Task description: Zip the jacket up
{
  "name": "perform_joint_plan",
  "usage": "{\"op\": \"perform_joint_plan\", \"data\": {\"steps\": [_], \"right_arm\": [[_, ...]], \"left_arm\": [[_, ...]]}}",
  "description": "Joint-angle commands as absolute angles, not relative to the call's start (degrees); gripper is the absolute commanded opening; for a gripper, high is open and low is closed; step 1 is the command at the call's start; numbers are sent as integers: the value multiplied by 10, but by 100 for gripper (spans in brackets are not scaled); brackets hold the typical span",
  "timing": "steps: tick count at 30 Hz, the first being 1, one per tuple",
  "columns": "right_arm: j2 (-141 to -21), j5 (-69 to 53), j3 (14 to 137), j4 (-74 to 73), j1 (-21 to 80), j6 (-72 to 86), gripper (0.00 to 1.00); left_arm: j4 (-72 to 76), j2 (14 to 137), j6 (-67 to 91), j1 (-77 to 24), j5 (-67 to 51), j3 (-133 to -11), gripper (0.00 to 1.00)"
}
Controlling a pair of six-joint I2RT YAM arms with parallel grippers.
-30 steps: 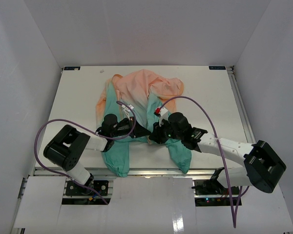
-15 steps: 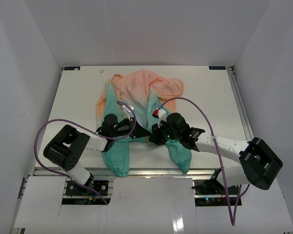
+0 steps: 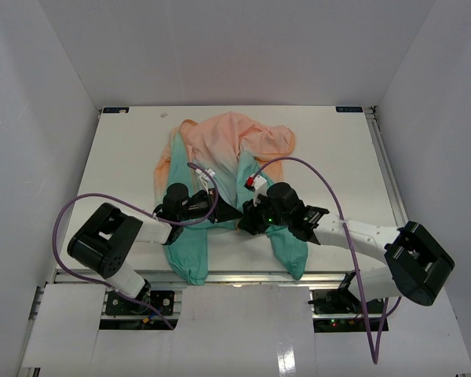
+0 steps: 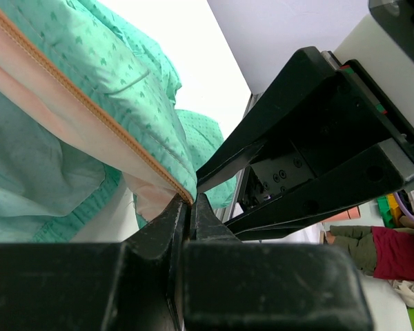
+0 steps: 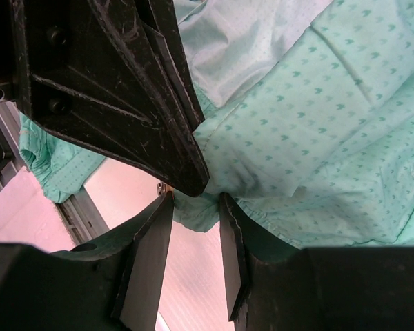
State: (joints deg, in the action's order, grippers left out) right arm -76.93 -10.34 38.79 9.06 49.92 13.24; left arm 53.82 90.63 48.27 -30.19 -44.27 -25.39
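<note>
1. White table (image 3: 337,157) from above: the jacket (image 3: 228,141) lies spread mid-table, teal hem toward the near edge. Both arms reach low and inward, left gripper (image 3: 232,214) and right gripper (image 3: 244,223) almost nose to nose at that hem.
2. Left wrist: jaws pinched tight on the jacket's zipper-edge corner.
3. Right wrist: jaws parted, teal cloth hanging between them, nothing clamped. The risk is closing on loose fabric rather than the zipper end, or bumping the left fingers.
</note>
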Motion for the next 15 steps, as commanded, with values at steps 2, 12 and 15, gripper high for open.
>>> {"op": "perform_joint_plan", "data": {"steps": [2, 12, 15], "right_arm": [[-778, -104, 390, 100, 505, 133, 40], [-784, -100, 391, 100, 510, 132, 37], [-785, -105, 392, 100, 510, 133, 36]], "left_arm": [[546, 876, 475, -305, -445, -266, 0], [541, 872, 475, -304, -442, -265, 0], [540, 871, 477, -303, -439, -265, 0]]}}
